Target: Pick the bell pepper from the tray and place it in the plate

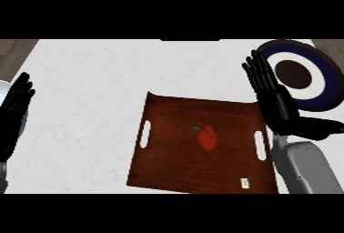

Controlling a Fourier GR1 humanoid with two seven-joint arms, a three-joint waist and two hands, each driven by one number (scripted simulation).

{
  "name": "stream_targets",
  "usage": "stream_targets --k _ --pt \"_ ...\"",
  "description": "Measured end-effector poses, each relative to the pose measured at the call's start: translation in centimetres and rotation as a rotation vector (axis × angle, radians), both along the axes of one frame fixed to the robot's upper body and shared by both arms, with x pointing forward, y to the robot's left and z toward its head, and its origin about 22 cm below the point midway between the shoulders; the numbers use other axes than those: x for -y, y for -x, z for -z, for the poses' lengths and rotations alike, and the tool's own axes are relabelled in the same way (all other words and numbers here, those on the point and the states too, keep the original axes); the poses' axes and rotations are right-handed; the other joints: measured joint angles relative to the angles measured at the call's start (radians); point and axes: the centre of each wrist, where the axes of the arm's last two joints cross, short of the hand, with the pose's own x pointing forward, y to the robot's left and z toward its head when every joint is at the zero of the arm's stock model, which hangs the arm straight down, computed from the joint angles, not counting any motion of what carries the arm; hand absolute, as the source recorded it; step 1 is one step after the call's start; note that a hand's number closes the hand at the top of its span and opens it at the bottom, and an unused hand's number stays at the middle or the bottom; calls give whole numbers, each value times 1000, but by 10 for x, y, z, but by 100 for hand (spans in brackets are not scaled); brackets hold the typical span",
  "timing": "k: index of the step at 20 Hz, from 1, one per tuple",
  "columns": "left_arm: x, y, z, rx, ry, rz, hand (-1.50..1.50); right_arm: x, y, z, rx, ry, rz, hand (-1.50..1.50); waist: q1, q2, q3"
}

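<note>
Grasping the pepper [207, 137] requires lowering the right hand [272, 98] (fingers straight, holding nothing) leftward onto the tray [168, 159] centre.

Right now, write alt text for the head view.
A red bell pepper lies in the middle of a brown wooden tray on a white counter. The right robot hand is open between tray and a dark-rimmed plate at upper right; the left robot hand rests open at the left edge.
</note>
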Motion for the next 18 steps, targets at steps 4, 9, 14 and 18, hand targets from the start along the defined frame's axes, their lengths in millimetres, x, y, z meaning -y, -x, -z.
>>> stream_targets --k 4,9,14,18 --pt "8 1 14 4 40 45 0 -52 -1 5 -95 36 -64 150 0 13 -13" --pt "25 6 45 -33 130 113 0 -84 -5 6 -85 306 20 -150 -4 12 -31" --pt "32 8 75 -51 196 153 0 -129 28 48 -36 315 169 -150 -6 20 -23" --pt "33 4 95 -58 217 164 0 -149 56 67 23 359 221 -150 -15 19 -21"
